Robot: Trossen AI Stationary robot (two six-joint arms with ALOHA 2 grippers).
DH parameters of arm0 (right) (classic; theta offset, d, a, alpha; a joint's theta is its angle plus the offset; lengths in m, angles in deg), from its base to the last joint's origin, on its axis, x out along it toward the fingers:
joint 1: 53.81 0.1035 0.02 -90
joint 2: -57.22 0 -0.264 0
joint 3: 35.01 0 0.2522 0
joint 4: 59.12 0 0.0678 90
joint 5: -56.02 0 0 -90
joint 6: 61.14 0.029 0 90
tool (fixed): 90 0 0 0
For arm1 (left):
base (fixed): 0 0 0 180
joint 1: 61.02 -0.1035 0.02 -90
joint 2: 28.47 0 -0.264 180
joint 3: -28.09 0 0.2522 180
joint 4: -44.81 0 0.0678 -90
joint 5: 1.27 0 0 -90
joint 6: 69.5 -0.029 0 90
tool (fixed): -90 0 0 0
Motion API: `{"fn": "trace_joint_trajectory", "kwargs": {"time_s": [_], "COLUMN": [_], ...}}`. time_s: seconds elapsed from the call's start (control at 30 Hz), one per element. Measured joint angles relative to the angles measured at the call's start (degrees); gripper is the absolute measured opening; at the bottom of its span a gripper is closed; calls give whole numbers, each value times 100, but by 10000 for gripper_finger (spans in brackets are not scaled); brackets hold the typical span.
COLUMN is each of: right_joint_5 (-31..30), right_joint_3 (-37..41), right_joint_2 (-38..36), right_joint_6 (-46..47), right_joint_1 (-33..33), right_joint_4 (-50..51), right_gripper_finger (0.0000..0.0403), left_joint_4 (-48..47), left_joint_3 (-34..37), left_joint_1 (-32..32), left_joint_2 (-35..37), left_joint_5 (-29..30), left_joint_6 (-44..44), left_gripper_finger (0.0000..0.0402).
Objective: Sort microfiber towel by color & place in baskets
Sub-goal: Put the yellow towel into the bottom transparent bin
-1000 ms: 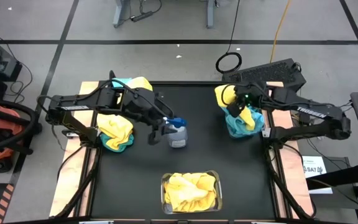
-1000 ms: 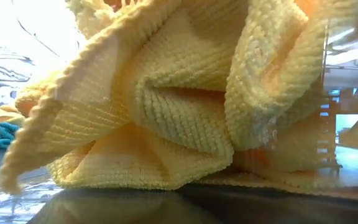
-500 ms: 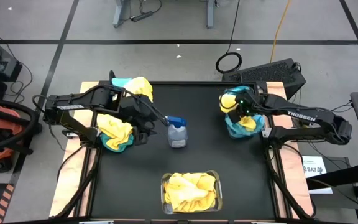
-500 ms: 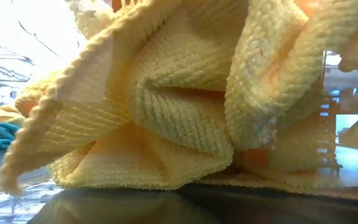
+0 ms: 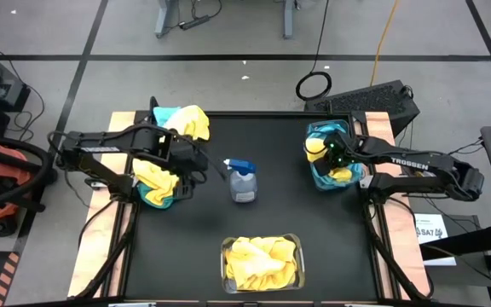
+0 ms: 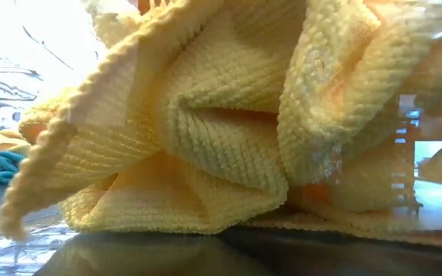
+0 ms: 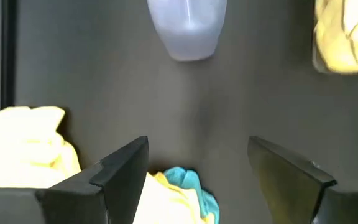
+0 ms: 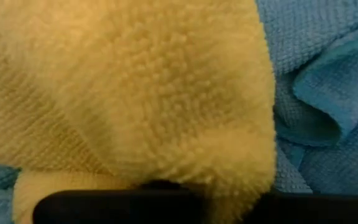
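Basket [image 5: 225, 266] at six o'clock on the black table [image 5: 314, 230] holds bunched yellow towels [image 5: 261, 258]. At centre stands the spray bottle [image 5: 243, 181]. At nine o'clock the left gripper [image 5: 193, 173] hangs with jaws released over a yellow-and-teal pile [image 5: 156, 181]. At three o'clock the right gripper [image 5: 327, 154] is clenched on a yellow towel [image 8: 123, 87] above a teal pile [image 5: 329, 182]. More towels [image 5: 182, 119] lie at eleven o'clock.

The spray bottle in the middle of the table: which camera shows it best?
The high view: the whole spray bottle shows, blue trigger included. The left wrist view catches only its clear body. The low and right wrist views show only towels.
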State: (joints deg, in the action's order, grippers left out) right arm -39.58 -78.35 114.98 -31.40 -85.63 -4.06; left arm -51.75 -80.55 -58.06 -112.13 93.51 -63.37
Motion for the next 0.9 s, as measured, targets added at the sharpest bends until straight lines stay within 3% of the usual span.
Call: {"fn": "trace_joint_trajectory", "kwargs": {"time_s": [0.27, 0.63, 0.9], "right_joint_5": [121, 811, 737], "right_joint_3": [15, -336, -1437], "right_joint_2": [8, -220, -387], "right_joint_6": [78, 286, -59], "right_joint_1": [0, 4, 4], "right_joint_4": [-157, 209, 775], "right_gripper_finger": [18, 159, 210], "left_joint_4": [164, 532, 582], "left_joint_3": [1077, 2635, 3464], "left_joint_1": [-9, -26, -42], "left_joint_2": [365, 1372, 2177], "left_joint_5": [-100, -260, -118], "left_joint_6": [246, 1028, 1672], "left_gripper_finger": [278, 278, 278]}}
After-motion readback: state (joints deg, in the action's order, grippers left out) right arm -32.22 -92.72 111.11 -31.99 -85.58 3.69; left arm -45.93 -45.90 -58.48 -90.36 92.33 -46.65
